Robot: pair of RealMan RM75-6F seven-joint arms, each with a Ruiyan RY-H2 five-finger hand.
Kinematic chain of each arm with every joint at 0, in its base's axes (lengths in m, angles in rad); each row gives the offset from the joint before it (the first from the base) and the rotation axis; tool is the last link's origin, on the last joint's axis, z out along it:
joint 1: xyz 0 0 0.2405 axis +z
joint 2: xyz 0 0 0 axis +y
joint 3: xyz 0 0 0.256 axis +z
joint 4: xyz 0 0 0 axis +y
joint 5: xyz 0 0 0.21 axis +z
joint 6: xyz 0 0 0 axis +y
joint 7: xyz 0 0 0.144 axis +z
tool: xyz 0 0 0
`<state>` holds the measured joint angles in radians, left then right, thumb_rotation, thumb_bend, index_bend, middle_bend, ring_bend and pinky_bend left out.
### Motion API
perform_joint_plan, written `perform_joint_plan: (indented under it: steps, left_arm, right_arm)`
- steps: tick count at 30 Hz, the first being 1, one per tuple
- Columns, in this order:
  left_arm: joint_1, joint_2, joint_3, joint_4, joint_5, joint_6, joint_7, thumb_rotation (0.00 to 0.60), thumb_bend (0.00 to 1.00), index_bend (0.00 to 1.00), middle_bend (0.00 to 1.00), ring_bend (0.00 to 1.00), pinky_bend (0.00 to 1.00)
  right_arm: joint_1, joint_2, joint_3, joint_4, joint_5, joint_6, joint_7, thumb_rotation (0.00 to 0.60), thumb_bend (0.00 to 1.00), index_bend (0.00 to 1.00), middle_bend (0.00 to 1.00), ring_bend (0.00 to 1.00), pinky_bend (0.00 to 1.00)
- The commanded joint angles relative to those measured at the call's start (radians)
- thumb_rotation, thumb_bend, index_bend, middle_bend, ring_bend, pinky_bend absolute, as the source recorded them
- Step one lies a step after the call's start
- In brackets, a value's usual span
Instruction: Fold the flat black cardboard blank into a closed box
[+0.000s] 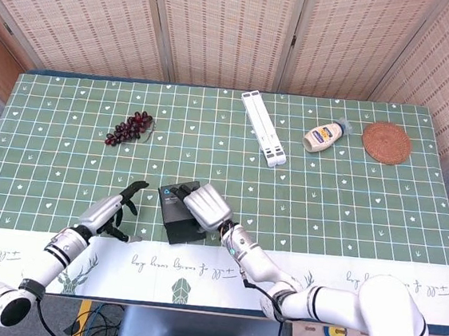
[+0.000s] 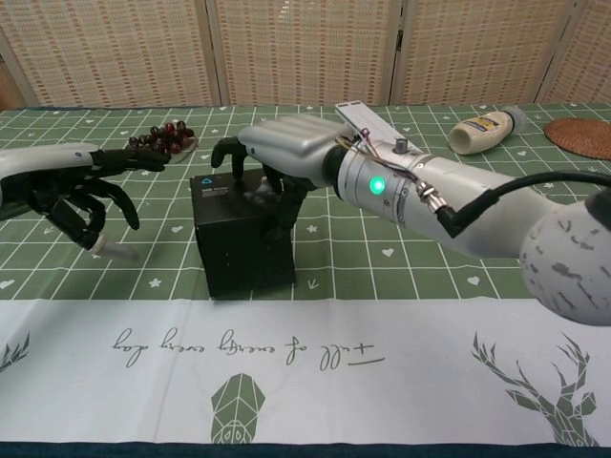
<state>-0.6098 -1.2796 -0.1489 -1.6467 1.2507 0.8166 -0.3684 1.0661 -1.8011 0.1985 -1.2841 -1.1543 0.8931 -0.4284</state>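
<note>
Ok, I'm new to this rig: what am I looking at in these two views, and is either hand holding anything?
You see a two-armed robot with human-like hands at a table covered with a green checked cloth. One picture looks down from its head, the other looks forward from its chest.

The right hand rests on top of the black cardboard box, which stands upright near the front edge, fingers draped over it. The left hand hangs apart to the box's left, fingers spread, holding nothing.

Farther back lie a bunch of grapes, a white folding stand, a squeeze bottle on its side, and a round woven coaster.
</note>
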Motion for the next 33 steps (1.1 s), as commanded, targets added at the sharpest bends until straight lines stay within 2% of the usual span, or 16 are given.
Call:
perform_joint_plan:
  steps: [1,7,14,20,23,25,27,31,33]
  left_arm:
    - [0.008,0.015,-0.002,-0.01,0.011,0.012,-0.02,0.6,0.03,0.0,0.0,0.38,0.64]
    - [0.016,0.033,-0.002,-0.018,0.031,0.027,-0.045,0.6,0.03,0.0,0.0,0.38,0.64]
    - [0.019,0.04,0.0,-0.02,0.04,0.032,-0.064,0.6,0.03,0.0,0.0,0.38,0.64]
    - [0.022,0.045,0.004,-0.015,0.049,0.046,-0.051,0.6,0.03,0.0,0.0,0.34,0.62]
    - [0.032,0.041,0.01,-0.005,0.048,0.086,0.02,0.6,0.03,0.0,0.0,0.28,0.57]
    - [0.047,0.031,0.012,0.0,0.04,0.134,0.084,0.6,0.03,0.0,0.0,0.19,0.54]
    - [0.061,0.026,0.015,0.003,0.034,0.173,0.145,0.6,0.03,0.0,0.0,0.16,0.53]
    - [0.097,0.017,0.022,0.013,0.02,0.277,0.306,0.6,0.03,0.01,0.0,0.14,0.48]
    - [0.115,0.017,0.031,0.018,0.019,0.326,0.403,0.6,0.03,0.03,0.0,0.13,0.48]
  right_arm:
    - [0.001,-0.024,-0.018,0.044,-0.045,0.023,-0.018,0.6,0.19,0.25,0.32,0.5,0.69]
    - [-0.001,-0.049,-0.03,0.109,-0.122,0.056,-0.005,0.6,0.3,0.33,0.4,0.51,0.71]
    - [-0.01,-0.058,-0.041,0.136,-0.152,0.057,-0.026,0.6,0.3,0.33,0.41,0.51,0.71]
    - [-0.046,-0.017,-0.032,0.081,-0.187,0.126,-0.023,0.6,0.3,0.33,0.36,0.51,0.71]
    - [-0.098,0.031,-0.039,0.011,-0.197,0.19,-0.023,0.6,0.3,0.29,0.35,0.51,0.71]
    - [-0.144,0.083,-0.047,-0.058,-0.192,0.227,-0.018,0.6,0.3,0.25,0.34,0.51,0.71]
    - [-0.186,0.141,-0.058,-0.128,-0.182,0.253,-0.016,0.6,0.3,0.24,0.32,0.48,0.71]
    - [-0.281,0.304,-0.097,-0.295,-0.163,0.301,-0.024,0.6,0.3,0.24,0.31,0.44,0.69]
    - [-0.326,0.391,-0.123,-0.362,-0.162,0.321,-0.03,0.6,0.3,0.24,0.3,0.4,0.62]
